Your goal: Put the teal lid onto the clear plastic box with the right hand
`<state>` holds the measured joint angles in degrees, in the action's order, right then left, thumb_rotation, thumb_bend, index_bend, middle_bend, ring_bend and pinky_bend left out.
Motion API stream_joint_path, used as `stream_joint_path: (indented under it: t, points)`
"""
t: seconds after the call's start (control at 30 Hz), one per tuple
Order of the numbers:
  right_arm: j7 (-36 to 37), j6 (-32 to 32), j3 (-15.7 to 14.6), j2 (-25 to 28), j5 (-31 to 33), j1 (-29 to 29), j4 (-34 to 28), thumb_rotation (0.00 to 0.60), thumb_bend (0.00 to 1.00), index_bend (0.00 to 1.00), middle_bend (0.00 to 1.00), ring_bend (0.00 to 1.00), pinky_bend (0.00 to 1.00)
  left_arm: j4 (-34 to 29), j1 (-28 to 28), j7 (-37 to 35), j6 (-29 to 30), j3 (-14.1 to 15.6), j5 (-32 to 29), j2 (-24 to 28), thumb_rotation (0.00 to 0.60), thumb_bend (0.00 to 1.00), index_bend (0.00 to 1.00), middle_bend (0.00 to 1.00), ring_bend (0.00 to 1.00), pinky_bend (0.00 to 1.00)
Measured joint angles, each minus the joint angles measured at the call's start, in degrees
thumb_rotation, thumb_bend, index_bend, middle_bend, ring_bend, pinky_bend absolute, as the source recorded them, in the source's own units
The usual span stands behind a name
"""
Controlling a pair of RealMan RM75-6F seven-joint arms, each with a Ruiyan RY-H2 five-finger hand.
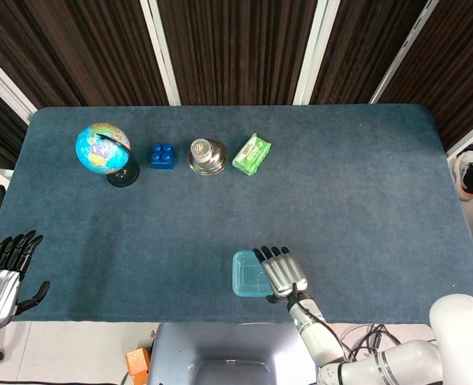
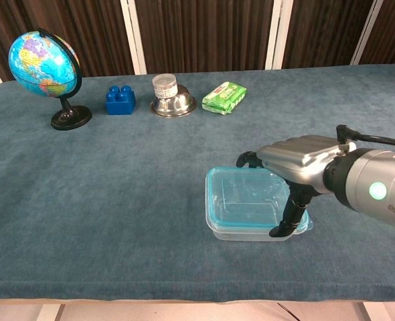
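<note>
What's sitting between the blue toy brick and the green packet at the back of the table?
A metal bowl, upside down with a small clear jar on top; both views show it.

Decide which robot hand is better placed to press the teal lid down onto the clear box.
The right robot hand: it is already over the teal lid on the clear box. The left robot hand sits far away at the table edge.

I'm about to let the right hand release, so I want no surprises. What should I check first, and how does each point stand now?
1. Teal lid lies over the clear plastic box: ok.
2. Lid pressed fully down all round: cannot tell.
3. Right hand is over the lid's right side, thumb at its edge: ok.
4. Left hand is well away, holding nothing: ok.
5. Globe and steel bowl stand far off: ok.
</note>
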<state>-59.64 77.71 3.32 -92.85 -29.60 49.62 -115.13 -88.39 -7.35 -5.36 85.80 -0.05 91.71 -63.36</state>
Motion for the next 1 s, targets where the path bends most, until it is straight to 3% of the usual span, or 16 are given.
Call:
stream_joint_path:
  t: [0.27,1.0]
  points:
    - [-0.31,-0.51,-0.11,0.71,0.27,0.37,-0.59,0.600,0.10,0.00,0.15,0.12,0.18,0.02,0.01,-0.07,-0.03,-0.04,-0.09,0.01,0.600,0.33,0.00,0.03,0.01,0.01]
    - [-1.24,-0.02,-0.01,1.10,0.65,1.33,-1.44,0.600,0.10,0.00,0.07,0.03,0.11,0.13,0.18,-0.71,0.29,-0.10,-0.08,0.17,0.600,0.33,0.00,0.03,0.01,0.01]
